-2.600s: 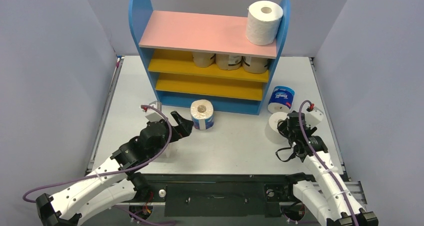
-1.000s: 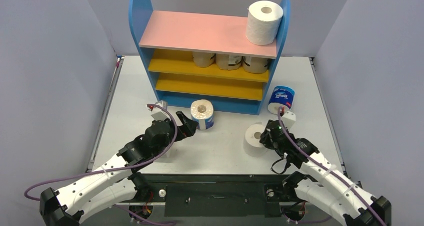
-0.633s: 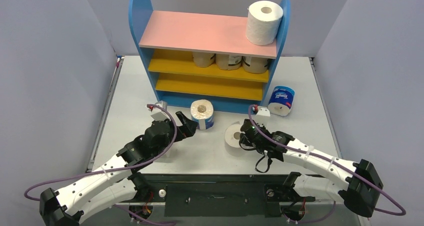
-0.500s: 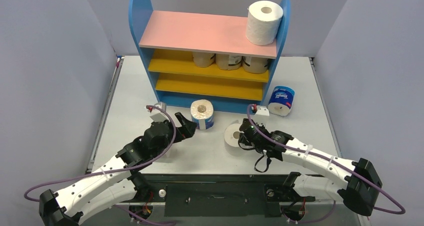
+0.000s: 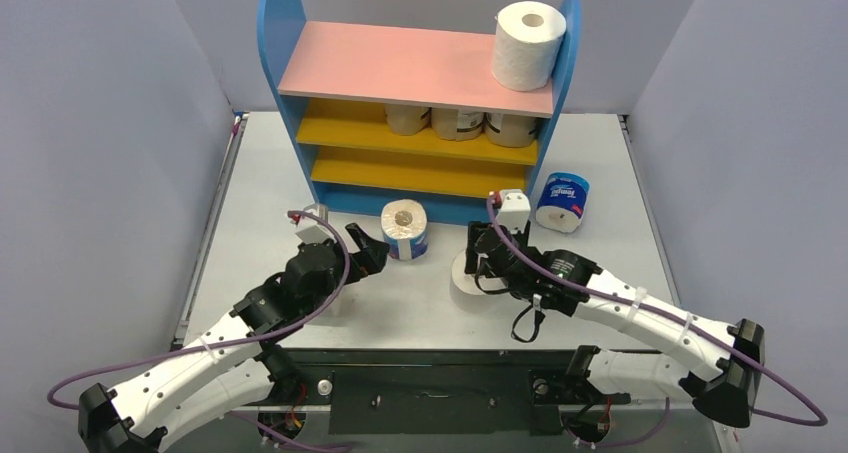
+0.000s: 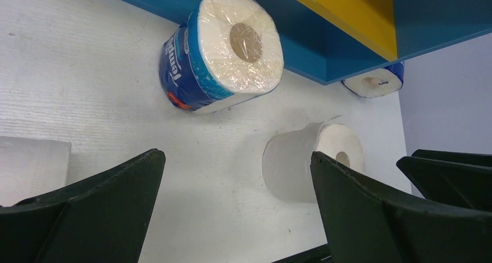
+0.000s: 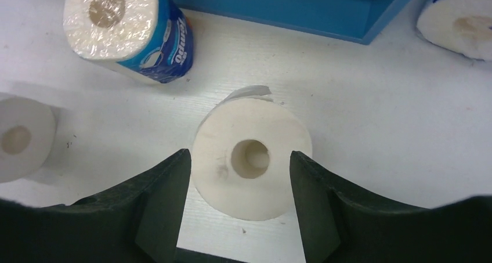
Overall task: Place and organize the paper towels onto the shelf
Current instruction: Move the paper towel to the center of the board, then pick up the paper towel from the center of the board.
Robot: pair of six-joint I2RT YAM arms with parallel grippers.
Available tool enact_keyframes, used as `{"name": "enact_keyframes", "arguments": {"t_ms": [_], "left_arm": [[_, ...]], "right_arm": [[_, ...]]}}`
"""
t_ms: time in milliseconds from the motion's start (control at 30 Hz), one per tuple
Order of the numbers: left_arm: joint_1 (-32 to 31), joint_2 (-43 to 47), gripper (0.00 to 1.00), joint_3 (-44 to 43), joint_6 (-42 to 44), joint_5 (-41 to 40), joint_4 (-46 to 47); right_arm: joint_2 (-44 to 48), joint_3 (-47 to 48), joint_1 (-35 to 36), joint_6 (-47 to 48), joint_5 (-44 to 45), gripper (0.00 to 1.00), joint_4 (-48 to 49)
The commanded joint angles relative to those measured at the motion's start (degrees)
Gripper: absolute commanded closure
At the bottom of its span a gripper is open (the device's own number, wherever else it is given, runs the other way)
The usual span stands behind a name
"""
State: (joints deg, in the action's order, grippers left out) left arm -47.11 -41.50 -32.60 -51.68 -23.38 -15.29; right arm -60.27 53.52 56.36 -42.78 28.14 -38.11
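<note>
Right tool: your right tool [image 7: 238,155] has its jaws parted over a plain white paper-towel roll [image 7: 255,123]. One finger shows on each side of the roll, and you cannot tell whether the pads touch it.
White roll: it stands on end on the pale counter [image 5: 270,173], hollow core up, directly below that tool.
Left tool: your left tool [image 5: 367,248] hangs wide open, low over the counter, with nothing between its fingers.
Ahead of left tool: a blue-and-white wrapped roll [image 6: 232,48] stands on end just past the fingertips, close in front of the shelf's base.
Beside left tool: a second plain white roll [image 7: 20,138] sits close by one finger.
Right of right tool: another blue-and-white wrapped roll [image 5: 563,201] lies on its side by the shelf's corner.
Shelf: the blue-sided shelf unit [image 5: 420,68] stands beyond both tools. A third white roll [image 5: 527,45] stands upright on its pink top board, at the right end. Three tan-wrapped rolls [image 5: 457,123] stand in a row on the upper yellow board.
</note>
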Motion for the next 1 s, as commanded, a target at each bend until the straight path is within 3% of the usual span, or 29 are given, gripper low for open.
{"name": "enact_keyframes", "arguments": {"t_ms": [0,367,967], "left_arm": [[0.7,1.2,0.03,-1.0,1.2,-0.7,-0.7],[1.6,4.3,0.03,0.3,0.7,-1.0,-2.8],[2.5,4.9,0.03,1.3,0.2,0.3,-3.2]], "right_arm": [[-6.0,4.2,2.9,7.0,-1.3,0.4,-1.2],[-16.3,7.9,6.3,10.1,-3.0,0.38,-0.4],[-21.6,5.5,5.8,11.5,-4.7,0.44,0.3]]}}
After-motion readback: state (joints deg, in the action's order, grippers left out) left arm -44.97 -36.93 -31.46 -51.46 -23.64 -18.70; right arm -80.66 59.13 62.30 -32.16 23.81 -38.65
